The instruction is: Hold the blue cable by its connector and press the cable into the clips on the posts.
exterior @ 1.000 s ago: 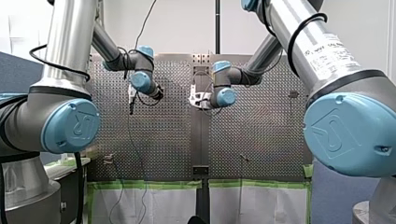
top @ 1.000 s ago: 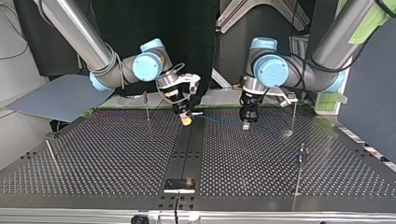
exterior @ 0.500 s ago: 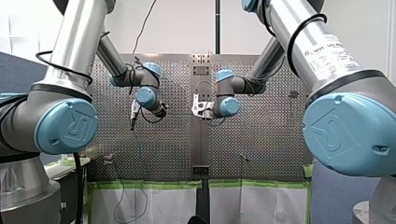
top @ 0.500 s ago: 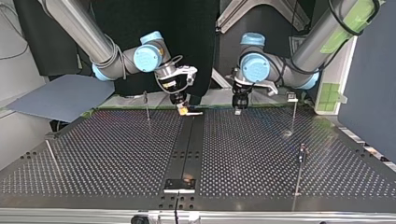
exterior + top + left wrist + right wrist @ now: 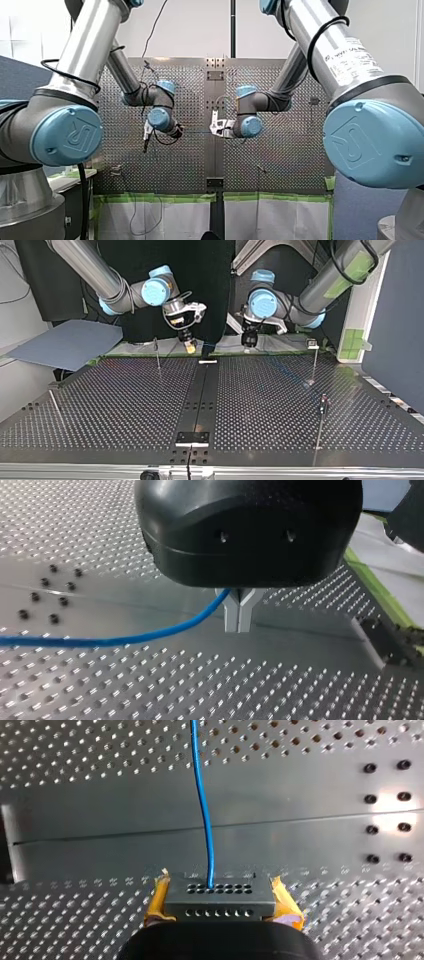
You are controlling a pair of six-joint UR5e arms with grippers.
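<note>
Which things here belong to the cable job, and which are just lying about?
Job: cable, connector, posts with clips, left gripper, right gripper.
Lying about: sheet, green tape.

UR logo embossed on left arm joint cap (image 5: 67, 142) & right arm joint cap (image 5: 367, 145). White label (image 5: 350, 57) on my right arm: print too small, illegible.

Bright even room light, white glare on the perforated table (image 5: 395, 817); dim, dark backdrop (image 5: 215, 290) in top view
</note>
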